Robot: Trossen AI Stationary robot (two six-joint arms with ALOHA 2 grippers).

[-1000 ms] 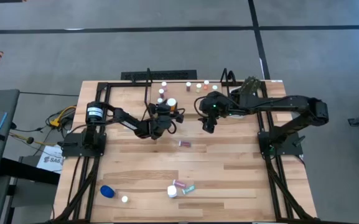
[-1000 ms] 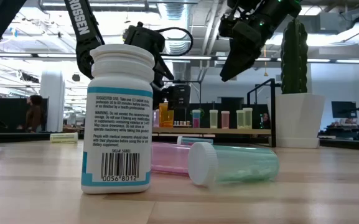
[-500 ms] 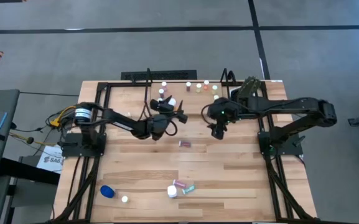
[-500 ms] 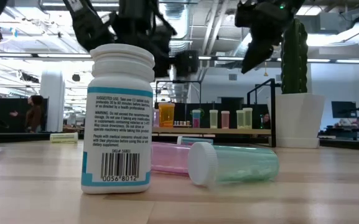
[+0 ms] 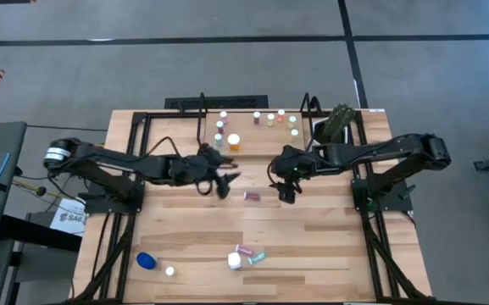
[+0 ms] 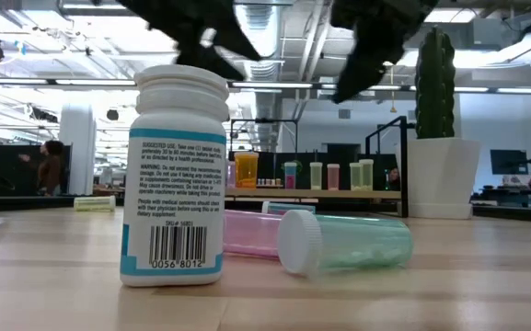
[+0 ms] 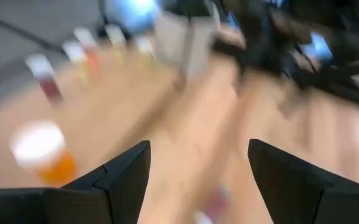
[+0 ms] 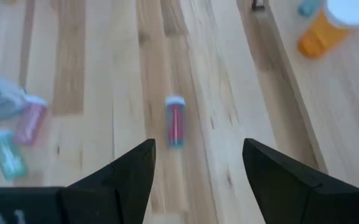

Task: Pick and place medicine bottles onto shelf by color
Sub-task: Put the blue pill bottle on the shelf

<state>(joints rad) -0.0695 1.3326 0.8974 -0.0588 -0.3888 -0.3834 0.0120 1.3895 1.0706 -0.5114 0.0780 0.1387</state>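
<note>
- Your left gripper [image 5: 224, 185] hangs over the mid-table planks just in front of the shelf [image 5: 252, 135], fingers [image 7: 120, 177] spread wide, nothing between them
- Your right gripper [image 5: 285, 191] sits just right of a small pink vial [image 5: 252, 196] lying on its side on the table; jaws wide apart and empty
- On the shelf you have an orange bottle [image 5: 233, 141] with a white cap, plus a row of small bottles [image 5: 269, 119] along the back edge
- Near the front edge: a white bottle [image 6: 177, 175] standing upright, a pink vial [image 6: 251, 233] and a teal vial [image 6: 343, 243] lying beside it
- A blue bottle [image 5: 147, 261] lies front left, a white cap [image 5: 169, 271] near it
- A potted cactus [image 6: 435, 87] stands at the shelf's right end
</note>
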